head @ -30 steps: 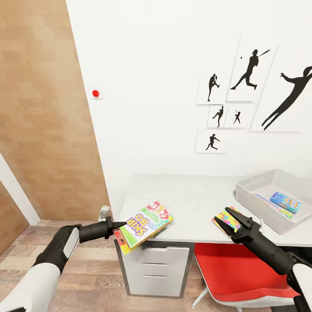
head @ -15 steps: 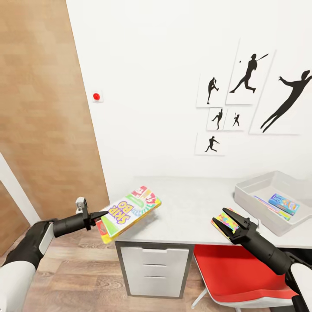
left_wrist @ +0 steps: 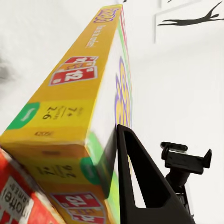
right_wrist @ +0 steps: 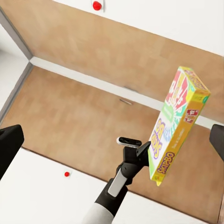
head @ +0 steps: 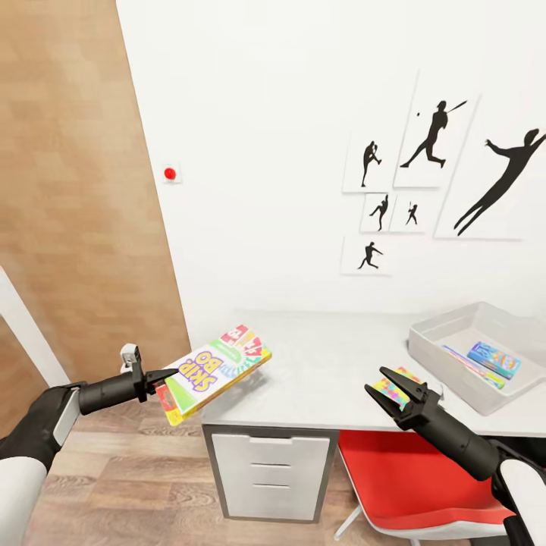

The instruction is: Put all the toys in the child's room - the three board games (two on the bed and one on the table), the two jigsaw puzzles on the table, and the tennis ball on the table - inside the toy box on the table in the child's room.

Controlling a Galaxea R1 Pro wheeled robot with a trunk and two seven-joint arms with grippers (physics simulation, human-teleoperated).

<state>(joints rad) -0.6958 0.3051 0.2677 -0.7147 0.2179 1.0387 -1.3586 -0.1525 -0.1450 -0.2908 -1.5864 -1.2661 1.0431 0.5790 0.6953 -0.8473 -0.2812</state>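
The toy box (head: 447, 345) is sitting at the right end of the table (head: 326, 371), near the back edge, and it is holding a blue board game (head: 494, 358) with a jigsaw puzzle (head: 464, 361) lying just beside it. The second puzzle (head: 392, 392) is lying at the table's front edge, partly hidden behind the right claw (head: 387, 388), which is hanging wide open over it and gripping nothing. The left claw (head: 164, 378) is pinching a Skip-Bo game (head: 216, 369) by its near end, with one finger (left_wrist: 140, 179) pressing flat against the printed cover. The game is hanging tilted in the air at the table's left front corner, its far end reaching over the table top. Under that corner a white drawer unit (head: 269, 474) is standing, and a red chair (head: 413, 485) is tucked under the front edge beside it. Baseball posters (head: 440, 171) are hanging on the white wall behind the table, and a red button (head: 170, 174) is showing to their left.
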